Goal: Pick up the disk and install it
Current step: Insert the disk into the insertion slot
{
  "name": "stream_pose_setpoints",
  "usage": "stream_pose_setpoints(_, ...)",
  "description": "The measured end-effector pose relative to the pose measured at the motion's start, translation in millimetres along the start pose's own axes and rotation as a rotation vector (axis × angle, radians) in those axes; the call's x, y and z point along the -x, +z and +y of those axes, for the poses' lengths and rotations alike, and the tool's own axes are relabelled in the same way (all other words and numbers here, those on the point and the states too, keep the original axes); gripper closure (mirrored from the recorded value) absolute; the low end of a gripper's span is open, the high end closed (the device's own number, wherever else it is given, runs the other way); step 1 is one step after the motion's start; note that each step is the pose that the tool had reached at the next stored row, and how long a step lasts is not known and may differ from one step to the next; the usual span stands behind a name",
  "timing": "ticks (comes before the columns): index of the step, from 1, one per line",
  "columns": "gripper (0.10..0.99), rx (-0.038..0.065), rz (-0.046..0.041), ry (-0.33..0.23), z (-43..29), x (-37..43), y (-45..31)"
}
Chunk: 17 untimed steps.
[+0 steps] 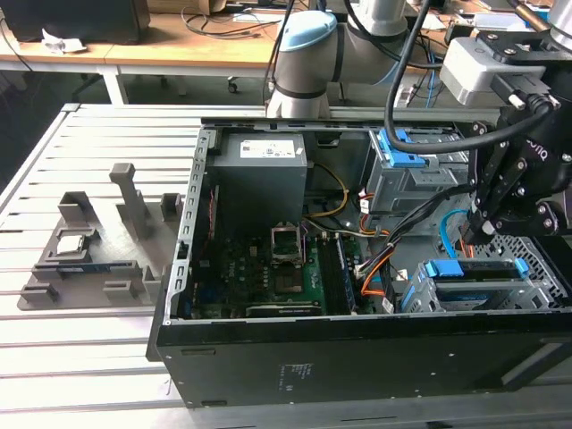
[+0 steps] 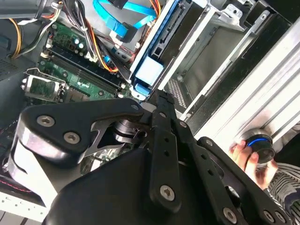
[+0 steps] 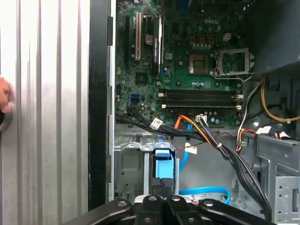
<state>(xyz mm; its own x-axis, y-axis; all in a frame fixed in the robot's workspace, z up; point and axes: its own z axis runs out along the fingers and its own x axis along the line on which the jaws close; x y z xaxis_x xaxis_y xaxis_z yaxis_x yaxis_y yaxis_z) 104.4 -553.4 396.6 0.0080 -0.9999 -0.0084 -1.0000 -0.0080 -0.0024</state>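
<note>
The disk (image 1: 474, 268), dark with blue side rails, stands on edge in the drive cage (image 1: 536, 268) at the front corner of the open computer case, at the exterior view's right. My gripper (image 1: 483, 228) hangs just above it, its fingers shut with nothing between them. In both wrist views the closed fingertips (image 3: 162, 185) (image 2: 161, 101) sit right at the blue end of the disk (image 3: 162, 157) (image 2: 150, 70); whether they touch it cannot be told. The rest of the disk is hidden under the rails and the cage.
A grey power-supply box (image 1: 259, 174), the green motherboard (image 1: 277, 277) and loose orange and black cables (image 1: 375, 268) fill the case. A second cage with a blue bracket (image 1: 402, 152) stands behind. A grey parts holder (image 1: 89, 250) lies outside. A person's hand (image 2: 243, 154) rests on a round button.
</note>
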Motion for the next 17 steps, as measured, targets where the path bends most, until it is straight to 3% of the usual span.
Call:
stream_pose_setpoints(4, 0.980, 0.000, 0.0030, 0.000, -7.6, 0.0, 0.1)
stream_pose_setpoints(8, 0.980, 0.002, 0.0049, 0.000, -31.5, 1.2, 0.4)
stream_pose_setpoints(9, 0.980, 0.002, 0.0058, 0.000, -42.3, 2.2, 0.5)
stream_pose_setpoints(10, 0.980, 0.003, 0.0060, 0.000, -47.7, 2.7, 0.7)
stream_pose_setpoints(17, 0.980, 0.003, 0.0061, 0.000, -50.6, 2.8, 0.7)
